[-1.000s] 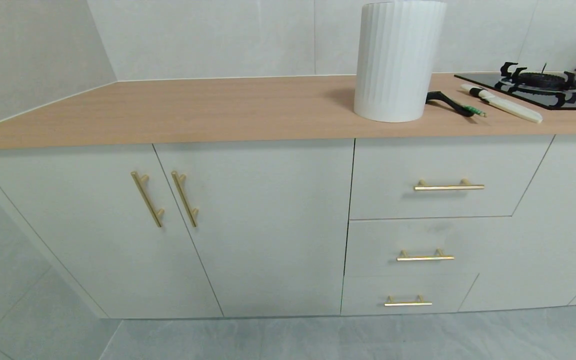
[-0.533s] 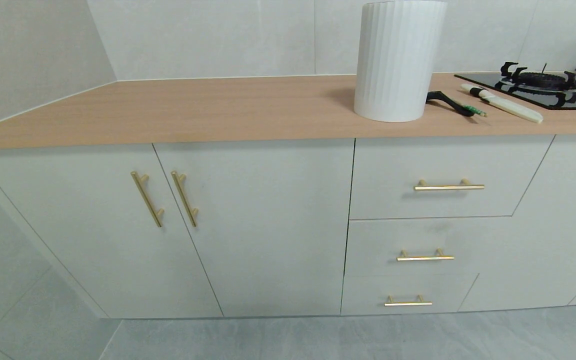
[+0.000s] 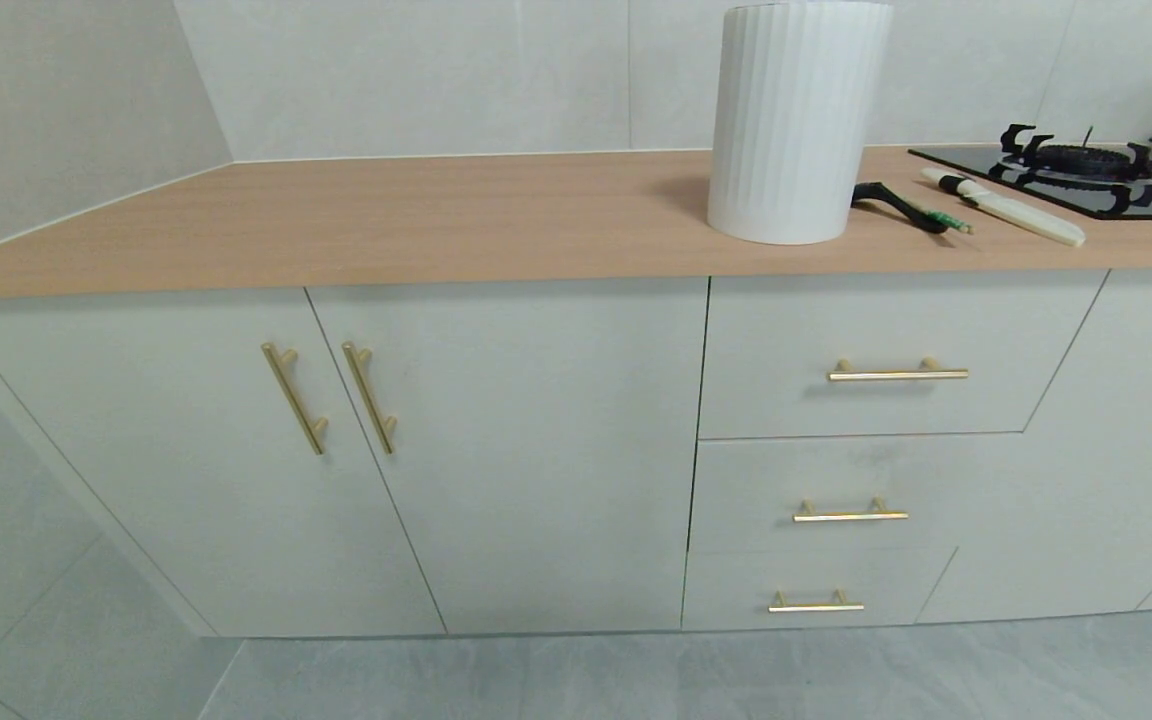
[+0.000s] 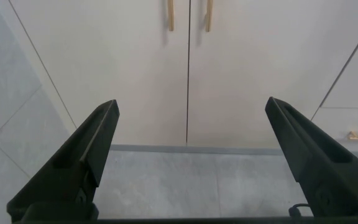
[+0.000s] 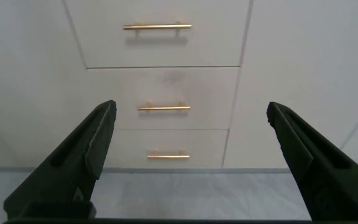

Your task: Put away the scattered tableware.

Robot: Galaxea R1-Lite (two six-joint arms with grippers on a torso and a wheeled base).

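Note:
On the wooden countertop (image 3: 416, 215) a tall white ribbed container (image 3: 794, 120) stands toward the right. Just right of it lie a black-handled utensil (image 3: 901, 207) and a cream-handled knife (image 3: 1006, 205). My left gripper (image 4: 190, 112) hangs open low in front of the double cabinet doors (image 4: 185, 68), nothing between its fingers. My right gripper (image 5: 190, 112) is open too, facing the stack of three drawers (image 5: 160, 87), also holding nothing.
A black gas hob (image 3: 1086, 170) sits at the countertop's far right. Below are two cabinet doors with gold handles (image 3: 331, 395) and drawers with gold bar handles (image 3: 896, 373). Grey tiled floor (image 3: 636, 680) lies in front; a wall (image 3: 46, 110) closes the left.

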